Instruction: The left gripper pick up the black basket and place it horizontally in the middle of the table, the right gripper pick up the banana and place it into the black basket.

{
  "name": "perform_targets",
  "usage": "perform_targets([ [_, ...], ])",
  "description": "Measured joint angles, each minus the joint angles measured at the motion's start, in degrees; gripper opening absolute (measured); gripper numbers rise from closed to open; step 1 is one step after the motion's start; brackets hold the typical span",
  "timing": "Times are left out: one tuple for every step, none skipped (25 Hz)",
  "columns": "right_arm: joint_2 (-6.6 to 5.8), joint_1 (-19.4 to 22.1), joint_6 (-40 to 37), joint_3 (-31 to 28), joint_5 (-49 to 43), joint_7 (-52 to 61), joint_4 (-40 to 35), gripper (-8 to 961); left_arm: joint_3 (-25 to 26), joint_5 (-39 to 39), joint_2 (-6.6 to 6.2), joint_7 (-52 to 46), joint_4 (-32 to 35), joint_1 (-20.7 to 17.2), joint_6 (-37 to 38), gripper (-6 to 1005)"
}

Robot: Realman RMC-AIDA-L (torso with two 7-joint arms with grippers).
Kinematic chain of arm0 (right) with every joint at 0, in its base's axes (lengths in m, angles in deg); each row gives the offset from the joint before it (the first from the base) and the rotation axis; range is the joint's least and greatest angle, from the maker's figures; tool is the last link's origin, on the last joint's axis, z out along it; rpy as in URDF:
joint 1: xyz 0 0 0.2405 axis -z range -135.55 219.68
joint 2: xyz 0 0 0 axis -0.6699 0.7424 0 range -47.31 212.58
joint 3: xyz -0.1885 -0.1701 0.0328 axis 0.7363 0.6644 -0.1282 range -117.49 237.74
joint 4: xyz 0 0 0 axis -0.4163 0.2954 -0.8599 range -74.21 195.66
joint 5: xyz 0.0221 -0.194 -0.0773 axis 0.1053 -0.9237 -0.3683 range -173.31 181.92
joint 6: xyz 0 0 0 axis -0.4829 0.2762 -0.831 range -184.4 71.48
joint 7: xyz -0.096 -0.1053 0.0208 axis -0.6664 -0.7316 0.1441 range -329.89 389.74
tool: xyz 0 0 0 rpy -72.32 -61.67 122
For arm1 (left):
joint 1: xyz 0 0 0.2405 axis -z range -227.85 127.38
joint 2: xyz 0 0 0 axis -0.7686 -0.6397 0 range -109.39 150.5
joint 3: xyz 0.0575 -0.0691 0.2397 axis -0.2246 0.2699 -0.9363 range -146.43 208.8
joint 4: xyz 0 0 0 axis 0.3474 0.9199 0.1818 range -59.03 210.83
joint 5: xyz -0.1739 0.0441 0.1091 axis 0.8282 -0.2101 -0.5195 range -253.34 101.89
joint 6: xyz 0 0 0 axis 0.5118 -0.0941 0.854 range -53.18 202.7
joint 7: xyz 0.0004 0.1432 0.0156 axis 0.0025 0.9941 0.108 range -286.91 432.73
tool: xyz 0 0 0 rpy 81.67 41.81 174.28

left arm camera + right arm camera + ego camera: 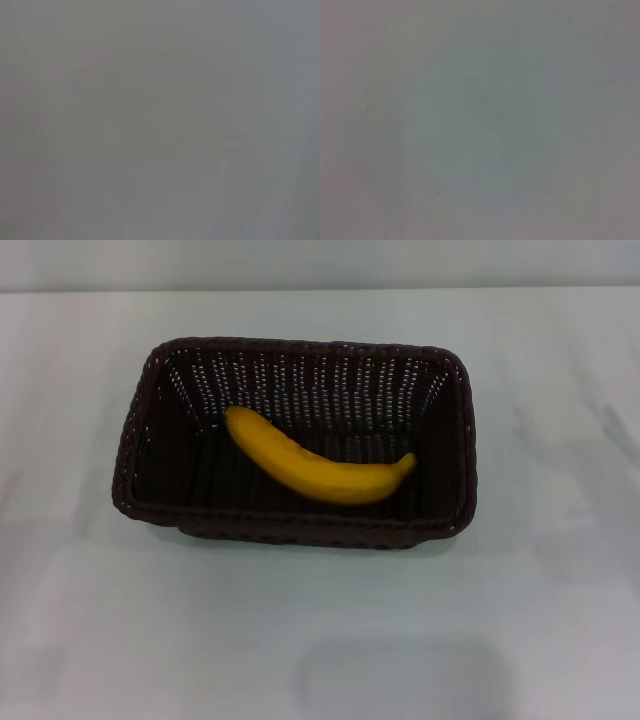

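Note:
The black basket stands horizontally in the middle of the white table, its long side across the head view. The yellow banana lies inside it on the basket floor, its stem tip pointing to the right. Neither the left gripper nor the right gripper shows in the head view. Both wrist views show only plain grey-white surface, with no fingers and no object in them.
The table's far edge runs across the top of the head view. A faint shadow lies on the table near the front edge.

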Motion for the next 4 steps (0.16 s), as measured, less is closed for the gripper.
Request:
perform_targets([
  [-0.02, -0.02, -0.19, -0.05, 0.00, -0.46, -0.33, 874, 0.02, 0.15, 0.00, 0.06, -0.23, 0.18, 0.19, 892],
  [-0.04, -0.10, -0.39, -0.07, 0.00, -1.17, -0.63, 874, 0.03, 0.36, 0.00, 0.13, -0.53, 0.46, 0.63, 892],
  [-0.09, -0.23, -0.69, -0.09, 0.00, -2.06, -0.86, 874, 0.03, 0.41, 0.00, 0.16, -0.63, 0.63, 1.04, 892],
  [-0.14, -0.35, -1.00, -0.12, -0.01, -2.80, -1.10, 874, 0.05, 0.53, 0.00, 0.20, -0.84, 0.94, 1.71, 892],
])
